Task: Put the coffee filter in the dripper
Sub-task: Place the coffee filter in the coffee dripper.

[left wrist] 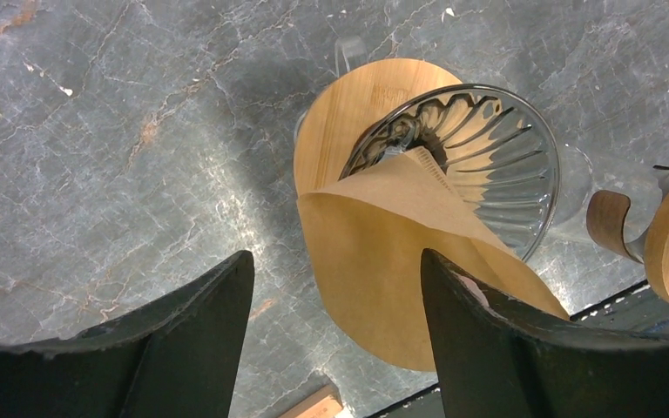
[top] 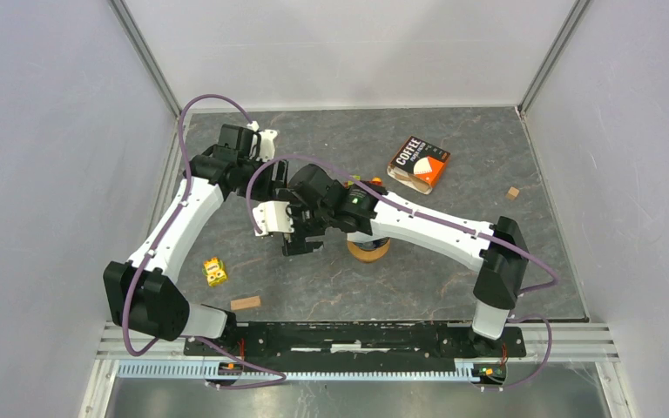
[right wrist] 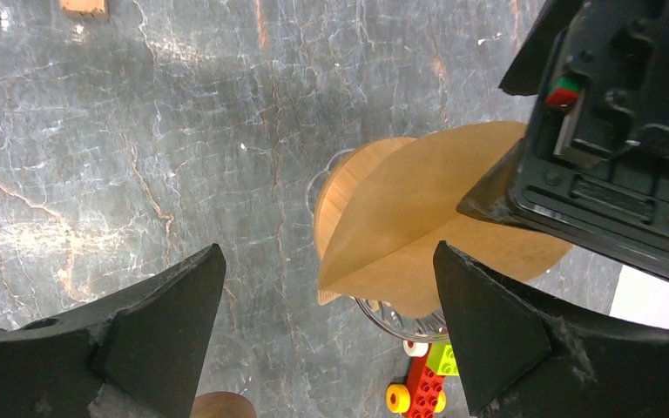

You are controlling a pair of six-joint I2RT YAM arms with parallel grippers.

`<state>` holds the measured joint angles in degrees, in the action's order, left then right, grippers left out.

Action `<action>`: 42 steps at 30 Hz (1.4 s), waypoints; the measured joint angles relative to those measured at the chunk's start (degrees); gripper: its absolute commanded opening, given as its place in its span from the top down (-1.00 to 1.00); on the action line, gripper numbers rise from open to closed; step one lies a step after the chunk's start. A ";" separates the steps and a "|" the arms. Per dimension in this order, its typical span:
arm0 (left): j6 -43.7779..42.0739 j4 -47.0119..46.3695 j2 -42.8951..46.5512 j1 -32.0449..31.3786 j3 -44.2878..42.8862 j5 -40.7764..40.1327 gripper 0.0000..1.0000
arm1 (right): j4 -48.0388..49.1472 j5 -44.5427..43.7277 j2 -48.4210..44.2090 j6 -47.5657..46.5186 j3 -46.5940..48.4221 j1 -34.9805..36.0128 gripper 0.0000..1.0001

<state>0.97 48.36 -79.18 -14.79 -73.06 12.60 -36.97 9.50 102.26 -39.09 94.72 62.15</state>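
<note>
Coffee filter (left wrist: 375, 209) leans tip-first into the glass dripper (left wrist: 492, 148), its wide edge between the left gripper's (left wrist: 335, 261) wide-spread fingers; right gripper (right wrist: 329, 252) hovers above, open even wider.

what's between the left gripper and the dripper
The paper filter, tip over the dripper, wide end between the left gripper's open fingers; left wrist view shows it.
</note>
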 measured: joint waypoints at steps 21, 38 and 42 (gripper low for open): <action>0.00 -3.76 -0.39 0.00 0.72 1.16 -0.57 | -0.42 -7.17 3.02 -3.13 0.00 -0.57 -0.96; 0.00 -5.53 -1.18 0.00 4.44 1.05 -0.55 | -0.31 -5.60 5.35 -5.64 -0.02 -2.38 -0.96; 0.00 -5.73 -1.68 0.00 4.74 1.05 -0.55 | -0.31 -5.40 6.38 -6.12 -0.02 -2.38 -0.96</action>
<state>0.97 42.63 -80.86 -14.79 -68.31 13.65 -37.28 4.10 108.64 -45.21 94.70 59.77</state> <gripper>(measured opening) 0.776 0.979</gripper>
